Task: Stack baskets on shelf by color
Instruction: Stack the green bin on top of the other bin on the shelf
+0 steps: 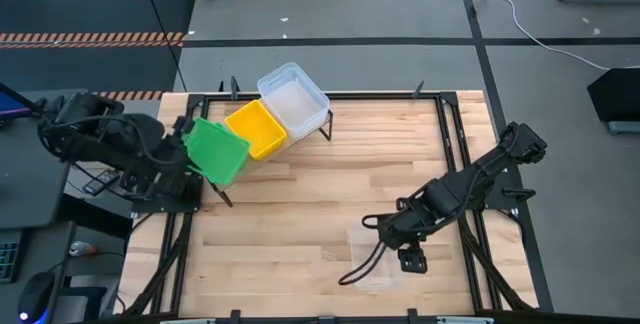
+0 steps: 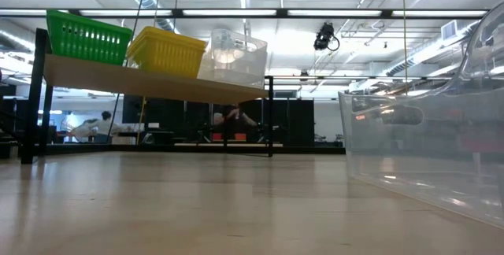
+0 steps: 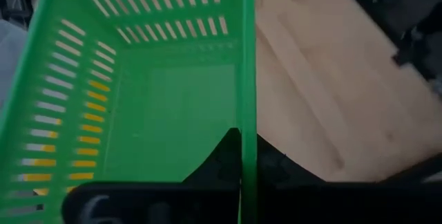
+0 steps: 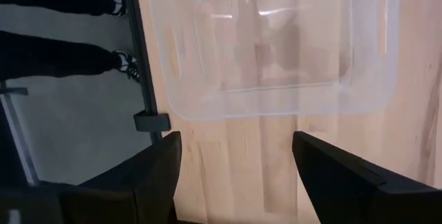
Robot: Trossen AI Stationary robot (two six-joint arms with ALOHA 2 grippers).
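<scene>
A large hall with bright ceiling strip lights and grey floor surrounds the slatted light-wood counter (image 1: 300,204), which sits in a thin black metal frame. Beyond the counter, in the low view, a person (image 2: 230,120) sits at a far desk.

Take the slanted light plywood shelf on thin black legs (image 2: 142,82) as the landmark: it stands at the counter's far edge, toward the left arm's side. On it three baskets sit in a row, side by side. The clear translucent plastic basket (image 1: 293,97) is at the shelf's end nearest the counter's middle, the bright yellow slotted plastic basket (image 1: 256,129) is in the middle of the shelf, touching its neighbours, and the bright green slotted plastic basket (image 1: 216,149) is at the shelf's outer end, next to the left arm.

The left gripper (image 3: 238,158) is at that outer end, its dark fingers pinching the rim of a second green basket, held up above the one on the shelf (one finger shows inside the wall, the other outside).

Well apart from the shelf, near the counter's front edge on the right arm's side, a second clear translucent shallow basket (image 4: 276,44) lies flat on the wood. The right gripper (image 4: 235,175) hangs above it, its fingers (image 4: 155,172) spread wide and holding nothing, the basket lying just ahead of their tips.
</scene>
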